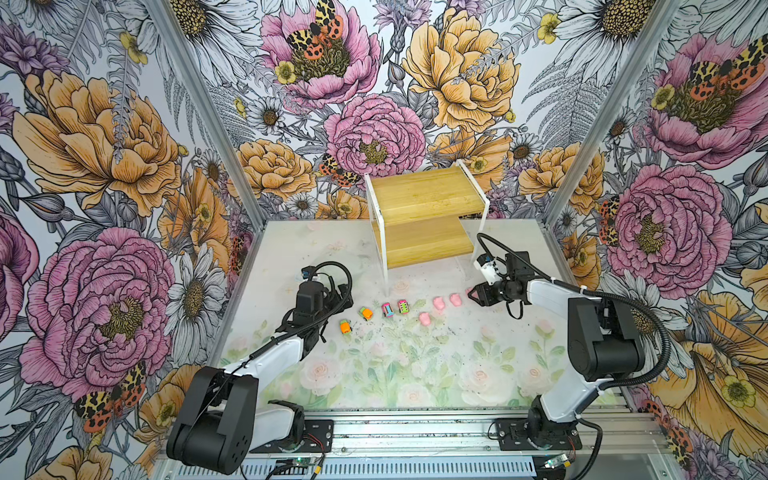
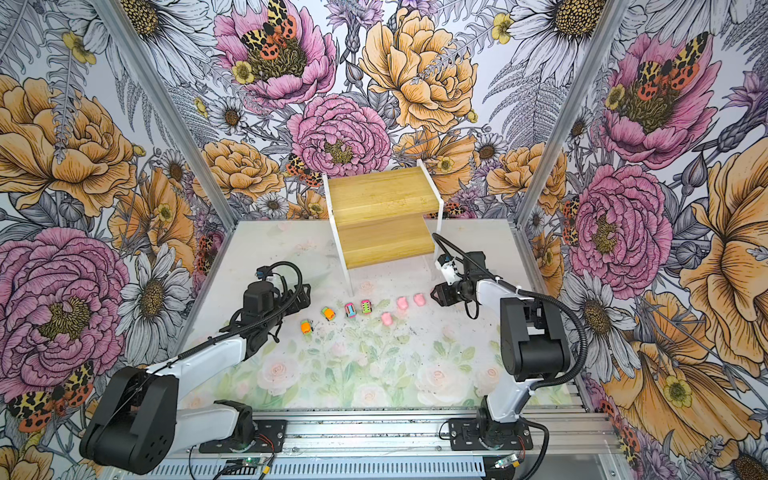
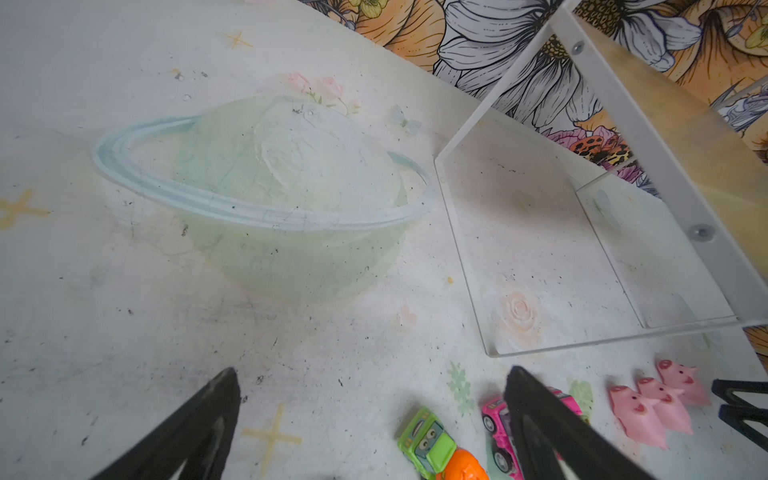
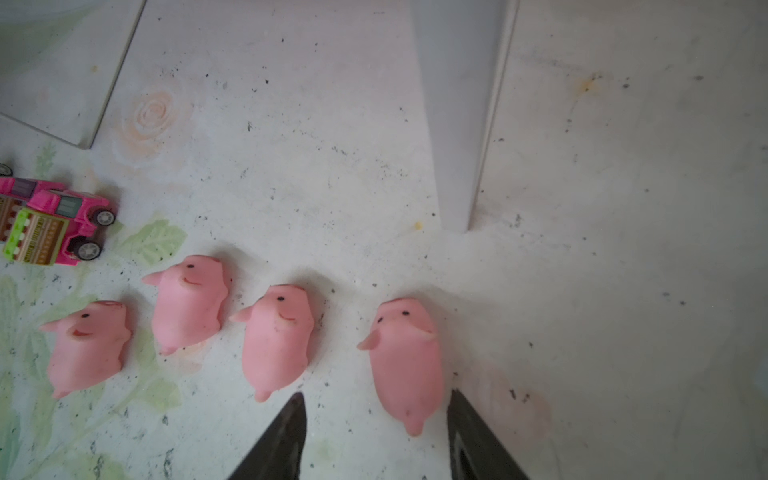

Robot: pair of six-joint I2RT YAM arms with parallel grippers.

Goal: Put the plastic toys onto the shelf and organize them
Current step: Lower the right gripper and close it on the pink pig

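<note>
— Well, biggest first?
— Walls (image 1: 104,166), then: loud flower print on three sides. Below them the table (image 1: 415,374), pale, printed with faded roses and leaves, peppered with dark specks.
— Next down?
— Shelf (image 1: 428,199), set at the back of the table, a little right of the middle in both top views. Two stepped wooden boards, upper one behind, lower one in front, on a thin white frame.
— And the arms?
— Left arm (image 1: 270,357) reaching in from the near left corner, right arm (image 1: 598,332) from the near right. Both black and white.
— Grippers?
— Left gripper (image 3: 372,370) held left of the shelf's front, jaws spread wide, gripping nothing. Right gripper (image 4: 376,392) low over the table, just in front of the shelf's right side, jaws apart, straddling the rear of the end pig (image 4: 405,361): one jaw just beside it, a clear gap at the other. Not clamped.
— Cars?
— All four on the table, in a loose row in front of the shelf. From the left, orange cars (image 1: 345,327) (image 1: 365,312), part green, slightly apart; then pink cars (image 1: 387,309) (image 1: 403,306), side by side, close together.
— Smallest?
— Pigs (image 4: 87,345) (image 4: 189,301) (image 4: 276,336), pink, on the table too, carrying the row on to the right, near one another but apart, all lying the same way in the right wrist view. Leftmost one set a little nearer the front edge. End pig farthest right, largely hidden by the right gripper in both top views.
</note>
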